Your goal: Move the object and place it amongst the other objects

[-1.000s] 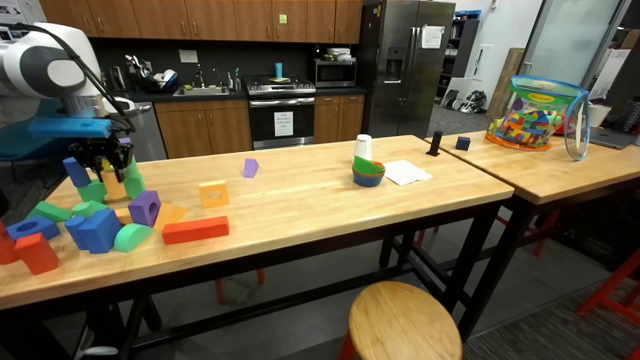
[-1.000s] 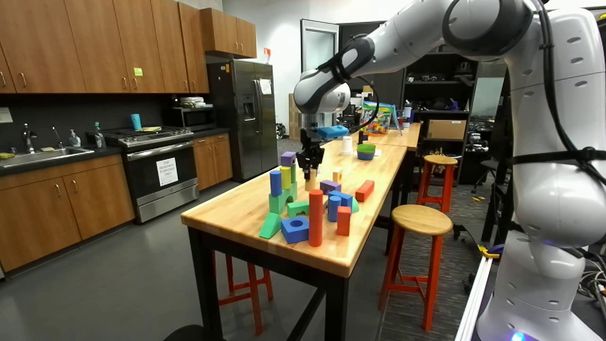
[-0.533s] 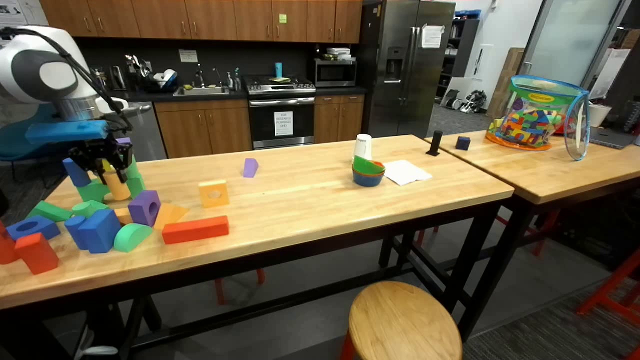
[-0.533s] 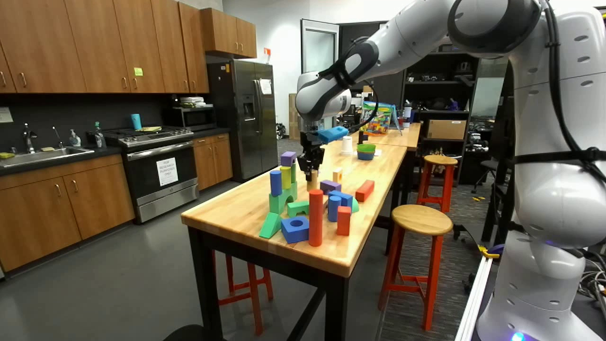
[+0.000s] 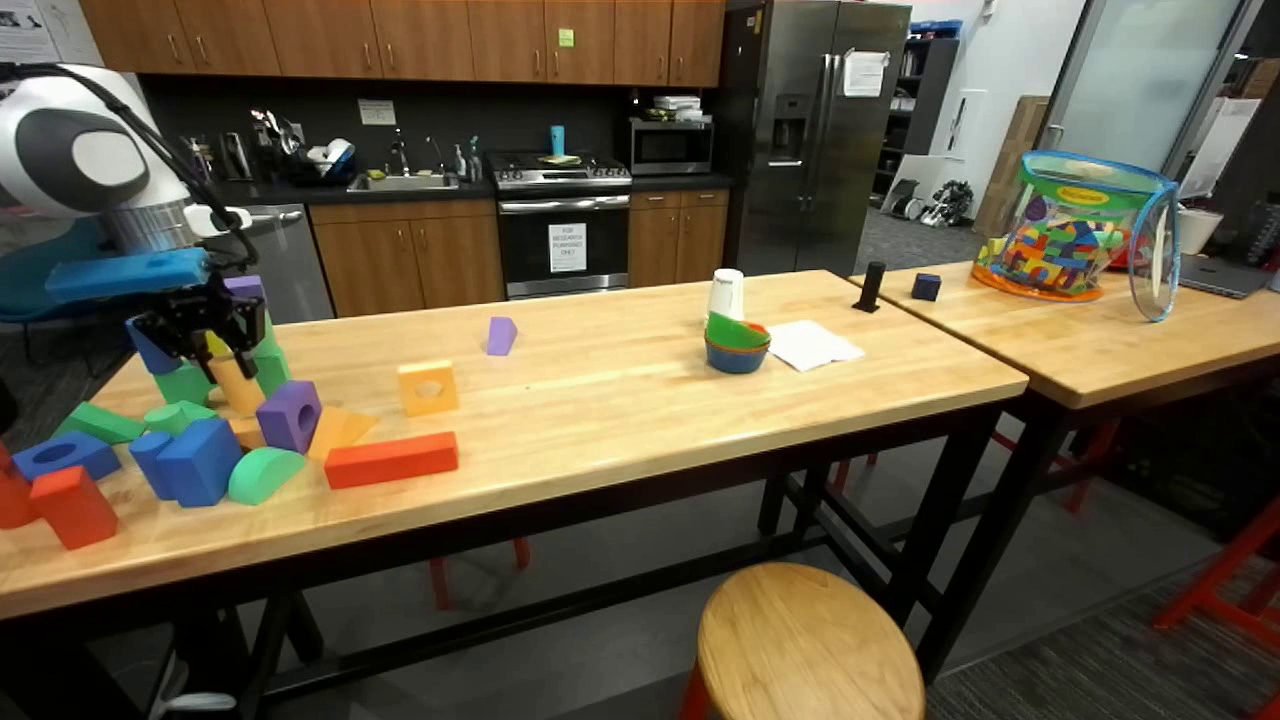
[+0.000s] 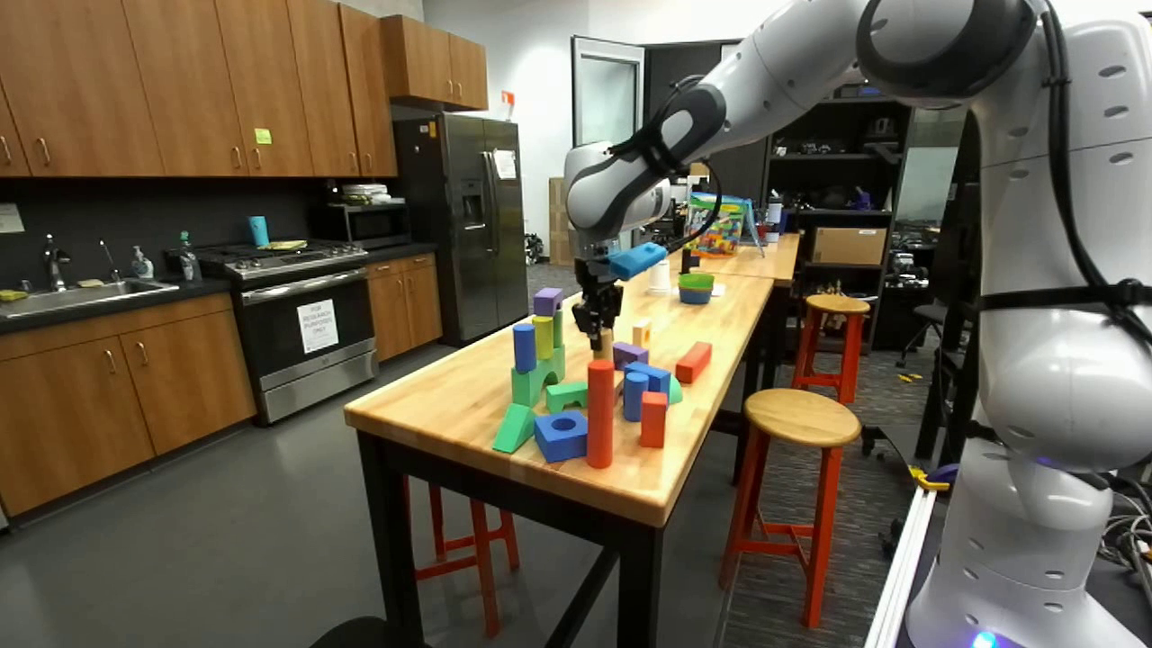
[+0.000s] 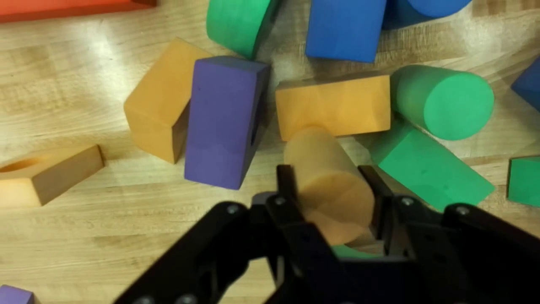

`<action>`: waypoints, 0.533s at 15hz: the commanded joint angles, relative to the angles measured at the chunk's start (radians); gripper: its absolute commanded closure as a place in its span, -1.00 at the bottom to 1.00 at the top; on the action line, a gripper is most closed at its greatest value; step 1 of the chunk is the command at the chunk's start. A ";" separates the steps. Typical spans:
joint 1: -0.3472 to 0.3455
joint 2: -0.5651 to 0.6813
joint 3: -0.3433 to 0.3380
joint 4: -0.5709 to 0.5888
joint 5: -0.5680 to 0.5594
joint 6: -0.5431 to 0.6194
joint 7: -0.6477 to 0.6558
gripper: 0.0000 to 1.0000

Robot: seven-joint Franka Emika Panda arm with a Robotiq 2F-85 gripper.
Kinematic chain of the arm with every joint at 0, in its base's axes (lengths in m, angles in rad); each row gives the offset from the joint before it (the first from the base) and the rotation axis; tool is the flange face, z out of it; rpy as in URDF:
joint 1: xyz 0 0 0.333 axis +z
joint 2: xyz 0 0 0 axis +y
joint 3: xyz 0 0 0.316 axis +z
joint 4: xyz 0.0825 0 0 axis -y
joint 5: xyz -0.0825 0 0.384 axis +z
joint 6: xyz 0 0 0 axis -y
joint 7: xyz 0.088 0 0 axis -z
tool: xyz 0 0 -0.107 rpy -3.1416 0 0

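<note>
Leaning slightly amid the toy blocks (image 5: 203,465), the tan cylinder (image 7: 324,181) is pinched in the black gripper (image 7: 328,177), whose fingers (image 7: 287,181) meet its sides in the wrist view; both exterior views partly hide its top behind them. Whether its base touches the table (image 5: 620,390) I cannot tell. Near it, the purple-blue block (image 7: 221,122) stands on the table with an orange wedge (image 7: 158,101) just beside it; in an exterior view the block's round hole shows, while from the wrist that is only a dark sliver. The wrist view also lays bare an orange bar (image 7: 333,101) with a round-ended green block (image 7: 457,105) at its end; in an exterior view only part of the bar shows. Farther off, a green arch (image 6: 524,387) bears a blue cylinder (image 6: 524,348) and a yellow cylinder (image 6: 544,339), and a tall red cylinder (image 6: 600,414) stands whole in an exterior view that also takes in the arm's white base (image 6: 999,549).

A sheet (image 5: 567,248) on the oven (image 5: 525,240) reads "FOR RESEARCH PURPOSES ONLY". The toy bag (image 5: 1060,240) has a yellow label (image 5: 1085,197), its lettering too small to read, like the print on the white cup (image 5: 727,295) and the paper (image 5: 865,73) on the fridge (image 5: 780,150).
</note>
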 commanded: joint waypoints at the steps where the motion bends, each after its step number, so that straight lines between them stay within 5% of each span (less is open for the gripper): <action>1: 0.006 -0.037 0.000 -0.042 -0.014 0.011 0.024 0.68; 8: 0.006 -0.037 0.006 -0.058 0.020 0.004 0.012 0.68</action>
